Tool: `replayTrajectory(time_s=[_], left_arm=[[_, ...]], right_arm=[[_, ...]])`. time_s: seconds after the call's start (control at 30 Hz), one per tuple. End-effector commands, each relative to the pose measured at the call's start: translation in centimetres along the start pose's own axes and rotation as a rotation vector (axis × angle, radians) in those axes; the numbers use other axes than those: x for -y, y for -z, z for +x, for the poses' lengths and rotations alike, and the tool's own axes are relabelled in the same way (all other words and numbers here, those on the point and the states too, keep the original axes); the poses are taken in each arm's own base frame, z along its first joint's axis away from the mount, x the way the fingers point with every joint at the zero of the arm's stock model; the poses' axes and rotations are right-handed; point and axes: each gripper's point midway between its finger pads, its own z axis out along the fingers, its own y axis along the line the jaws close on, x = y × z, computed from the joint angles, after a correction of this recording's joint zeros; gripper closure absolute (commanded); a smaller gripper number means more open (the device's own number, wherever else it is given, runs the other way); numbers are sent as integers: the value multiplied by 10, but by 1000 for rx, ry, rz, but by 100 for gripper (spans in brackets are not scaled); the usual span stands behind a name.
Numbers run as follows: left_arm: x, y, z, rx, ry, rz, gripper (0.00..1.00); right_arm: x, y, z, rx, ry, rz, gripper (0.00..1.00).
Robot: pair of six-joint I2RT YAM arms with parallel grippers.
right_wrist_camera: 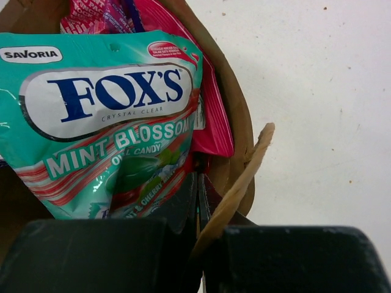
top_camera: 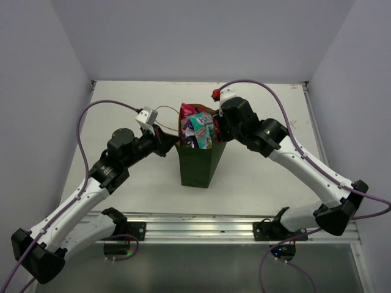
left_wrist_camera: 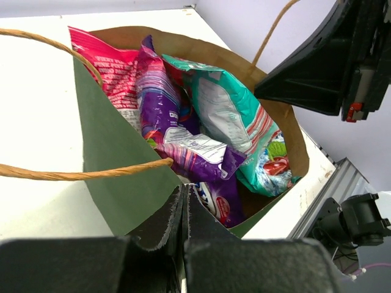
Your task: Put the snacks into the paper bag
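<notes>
We see the left gripper (left_wrist_camera: 184,204) closed. Its two dark fingers press together over the near rim of the paper bag (left_wrist_camera: 110,152), and the green wall runs down into the seam between them, so we take it to be pinching that rim. The right gripper (right_wrist_camera: 198,204) is closed too, on the opposite side of the bag's mouth, with a fold of the brown inner paper caught between its fingers. Gripped on both sides, the bag stands upright near the middle of the white table (top_camera: 134,183), its mouth open between the two arms.

Inside the bag the snacks stand on end and rise above the rim. The teal packet (right_wrist_camera: 104,122), a mint candy bag with a white oval label, sits closest to the right gripper. Next to it, towards the middle of the bag, is the purple packet (left_wrist_camera: 165,116), crumpled and leaning against the teal one. Beyond the purple one, a red packet (left_wrist_camera: 113,67) with white print rests against the green wall. More red shows behind the teal packet in the right wrist view, tight against the brown wall. From these angles we cannot tell whether that is the same red packet or a second one.

A thin tan handle (left_wrist_camera: 73,176) loops out from the green wall beside the left gripper and hangs over the table. Another arcs up from the far side of the mouth.
</notes>
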Motion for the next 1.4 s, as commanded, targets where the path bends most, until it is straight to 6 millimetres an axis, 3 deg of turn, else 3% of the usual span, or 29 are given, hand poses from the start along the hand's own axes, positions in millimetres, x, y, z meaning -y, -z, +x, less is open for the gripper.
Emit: replayTrajectory(time_s=[0.0, 0.3, 0.33, 0.37, 0.47, 0.5, 0.53, 0.57, 0.6, 0.67, 0.73, 0.77, 0.9, 0.93, 1.13, 1.3, 1.37], left_arm=[[10, -4, -19, 104, -8, 41, 100], [12, -5, -2, 76, -2, 44, 100], [14, -5, -5, 82, -7, 46, 100], [13, -5, -7, 86, -12, 41, 100], [17, -3, -24, 114, -72, 18, 67], [22, -3, -30, 126, -94, 22, 59], [25, -1, -37, 145, -113, 18, 56], [27, 4, -54, 190, -146, -1, 52], [34, 7, -61, 211, -160, 4, 44], [38, 17, -84, 279, -186, -18, 34], [38, 23, -96, 302, -190, -45, 34], [28, 24, -91, 270, -191, -97, 34], [11, 48, -104, 303, -169, -220, 35], [3, 64, -113, 349, -155, -283, 35], [-52, 117, -109, 369, -131, -619, 33], [-64, 127, -99, 339, -133, -686, 30], [-64, 127, -98, 334, -133, -685, 30]], right_arm=[[6, 9, -31, 132, -67, -6, 100], [3, 3, -22, 115, -79, -21, 100], [1, 3, -22, 117, -80, -28, 78], [1, 6, -24, 129, -82, -39, 72], [-1, 22, -42, 214, -97, -79, 60], [0, 31, -55, 276, -110, -91, 49], [3, 37, -61, 311, -107, -85, 35], [5, 45, -69, 350, -112, -92, 32], [10, 65, -83, 427, -133, -97, 30], [18, 80, -93, 477, -137, -80, 27], [27, 96, -100, 491, -133, -56, 27], [34, 98, -99, 480, -135, -22, 27], [51, 105, -81, 402, -128, 59, 29], [56, 109, -76, 399, -136, 77, 29], [102, 113, -30, 353, -188, 313, 27], [147, 136, 1, 325, -231, 573, 19], [154, 142, 8, 317, -219, 604, 19]])
